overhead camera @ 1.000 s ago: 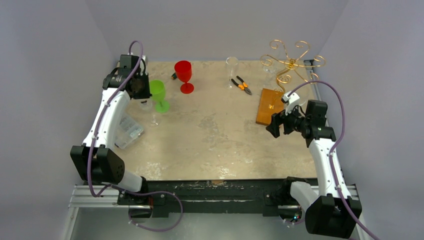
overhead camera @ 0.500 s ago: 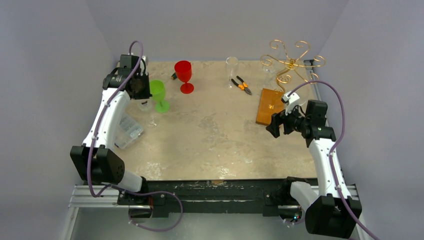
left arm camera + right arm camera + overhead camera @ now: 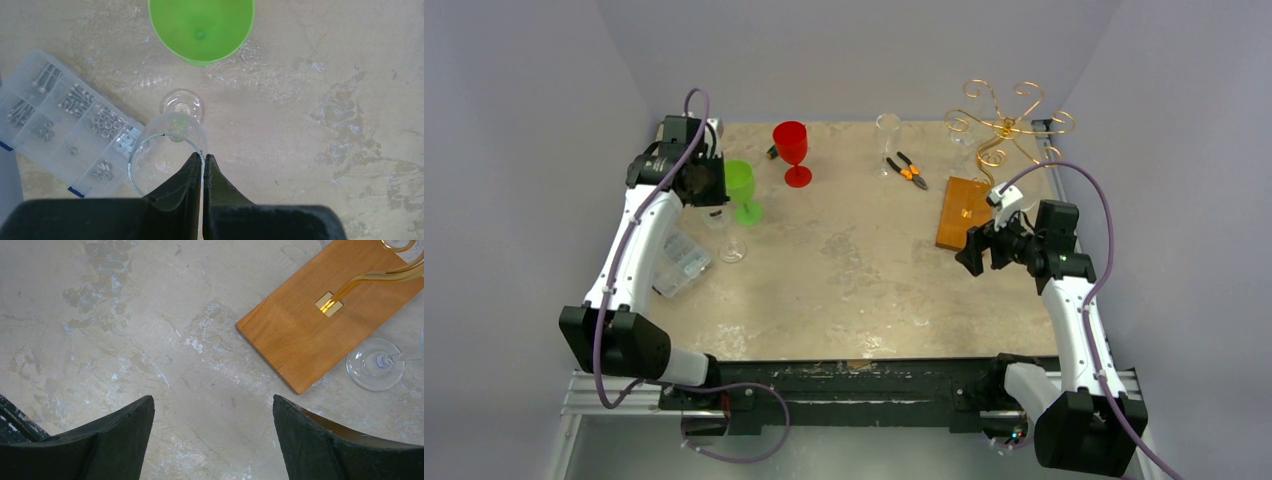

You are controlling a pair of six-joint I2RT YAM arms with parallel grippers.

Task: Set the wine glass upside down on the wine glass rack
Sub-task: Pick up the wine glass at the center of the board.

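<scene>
Far left: clear parts box (image 3: 65, 125) of screws, unmoved.

Just right of it is the left gripper (image 3: 202, 159), jaws now pressed together on the rim of the wine glass (image 3: 165, 150). A second ago they stood slightly apart, so the pinch is only just made. The glass wall sits between the two tips; the bowl tilts toward the wrist camera, the foot farther off.

From above, the glass foot has shifted a little nearer the arm bases, and the left arm has drawn back with it. Cannot tell whether the foot is off the table (image 3: 854, 270).

Green cup (image 3: 200, 30) is close beyond the glass, apart from it. Red cup (image 3: 791, 145) and pliers (image 3: 908, 170) are farther along, unmoved.

Rack (image 3: 1006, 125) stands far right, well apart from the glass. Right gripper (image 3: 212, 402) hovers near the rack's wooden base, jaws wide, holding nothing, same place as before.

Reading: grasp looks done; the lift, the carry across and the turn upside down remain. A rim pinch on thin glass may slip.
</scene>
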